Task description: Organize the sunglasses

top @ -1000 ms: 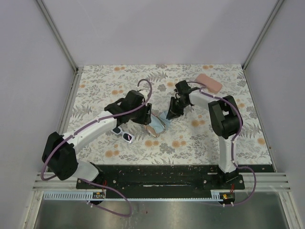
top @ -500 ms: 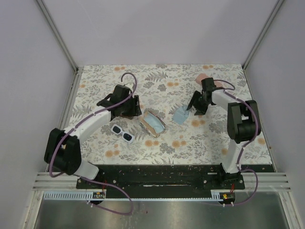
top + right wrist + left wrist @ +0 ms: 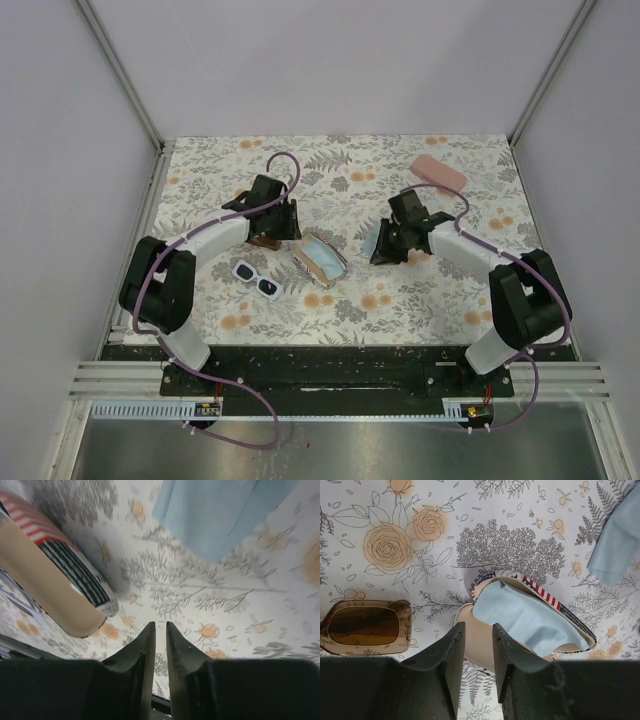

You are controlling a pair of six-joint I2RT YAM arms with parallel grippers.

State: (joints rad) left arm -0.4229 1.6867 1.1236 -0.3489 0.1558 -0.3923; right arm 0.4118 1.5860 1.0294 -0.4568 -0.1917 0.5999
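The white-framed sunglasses point(image 3: 258, 280) lie on the floral table left of centre. The brown sunglasses point(image 3: 365, 626) lie flat on the table just left of my left gripper point(image 3: 477, 630); in the top view they point(image 3: 263, 241) peek out under it. My left gripper point(image 3: 278, 222) is a little open and empty, its tips over the tan edge of the stars-and-stripes pouch point(image 3: 535, 617). My right gripper point(image 3: 160, 627) is nearly closed and empty, hovering over bare table between the pouch point(image 3: 55, 580) and a blue cloth point(image 3: 225, 515).
The pouch point(image 3: 322, 257) lies open at the centre with blue lining showing. The blue cloth point(image 3: 372, 240) lies by my right gripper point(image 3: 386, 250). The pink hard case point(image 3: 438, 172) sits at the back right. Walls close in the table point(image 3: 440, 300).
My left gripper moved from the pouch to the left and back a little; the brown sunglasses now lie on the table beside it. My right arm swung right, then returned over the blue cloth.
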